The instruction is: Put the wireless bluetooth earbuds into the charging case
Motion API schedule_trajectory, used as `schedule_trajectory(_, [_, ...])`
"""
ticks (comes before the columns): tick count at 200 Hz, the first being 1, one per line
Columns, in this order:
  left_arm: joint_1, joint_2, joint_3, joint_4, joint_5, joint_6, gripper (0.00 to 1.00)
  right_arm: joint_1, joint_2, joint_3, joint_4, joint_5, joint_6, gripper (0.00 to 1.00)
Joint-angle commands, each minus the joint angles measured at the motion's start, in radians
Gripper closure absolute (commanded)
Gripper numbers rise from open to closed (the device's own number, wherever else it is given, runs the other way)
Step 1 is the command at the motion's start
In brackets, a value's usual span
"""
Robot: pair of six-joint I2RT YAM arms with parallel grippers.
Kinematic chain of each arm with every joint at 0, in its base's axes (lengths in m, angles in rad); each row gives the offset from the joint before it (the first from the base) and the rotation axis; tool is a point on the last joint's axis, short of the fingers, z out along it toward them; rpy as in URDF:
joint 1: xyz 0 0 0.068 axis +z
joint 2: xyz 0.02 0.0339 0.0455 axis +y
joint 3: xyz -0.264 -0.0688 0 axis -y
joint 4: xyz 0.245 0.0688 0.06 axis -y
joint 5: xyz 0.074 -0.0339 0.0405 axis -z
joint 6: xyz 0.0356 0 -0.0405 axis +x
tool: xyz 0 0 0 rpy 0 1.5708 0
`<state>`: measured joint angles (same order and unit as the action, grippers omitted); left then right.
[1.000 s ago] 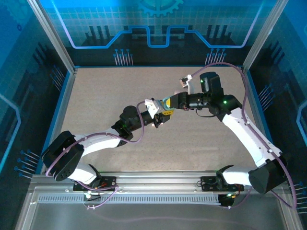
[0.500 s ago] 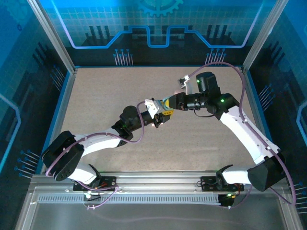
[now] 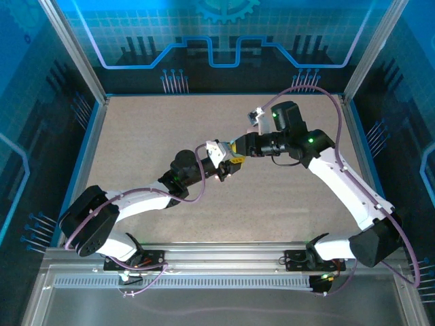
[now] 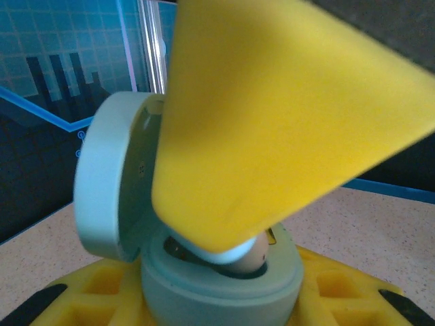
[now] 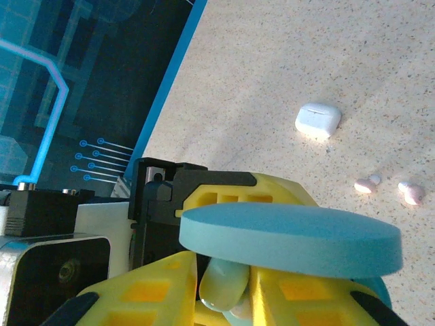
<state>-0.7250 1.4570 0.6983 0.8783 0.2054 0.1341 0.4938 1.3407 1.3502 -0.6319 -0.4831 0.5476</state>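
From my screen I see a speckled beige table (image 3: 149,136) edged in blue, boxed in by aluminium posts (image 3: 71,51) and glossy blue wall panels (image 3: 285,30) printed with pale circuit lines (image 3: 129,66), with a ribbed metal rail (image 3: 224,280) across the near edge, all evenly lit.

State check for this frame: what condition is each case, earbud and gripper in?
Left gripper: shut on pale blue charging case.
Right gripper: partly open around pale blue earbud.
Pale blue charging case: lid open.
Pale blue earbud: at the case's well, seating unclear.
White case: closed, lying on table.
Pink earbuds: loose on table, uncased.
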Motion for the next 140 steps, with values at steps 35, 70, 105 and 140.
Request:
schedule_trajectory(35, [-0.013, -0.018, -0.004, 0.069, 0.008, 0.016, 0.70, 0.016, 0.003, 0.026, -0.049, 0.053, -0.018, 0.68])
schedule_trajectory(70, [-0.013, -0.023, -0.008, 0.069, 0.002, 0.016, 0.70, 0.016, -0.005, 0.030, -0.052, 0.060, -0.015, 0.65])
schedule_trajectory(105, [-0.013, -0.026, -0.011, 0.070, -0.001, 0.015, 0.70, 0.015, -0.014, 0.032, -0.052, 0.067, -0.012, 0.64])
schedule_trajectory(140, [-0.013, -0.025, -0.010, 0.070, -0.003, 0.012, 0.70, 0.015, -0.026, 0.035, -0.052, 0.069, -0.012, 0.63])
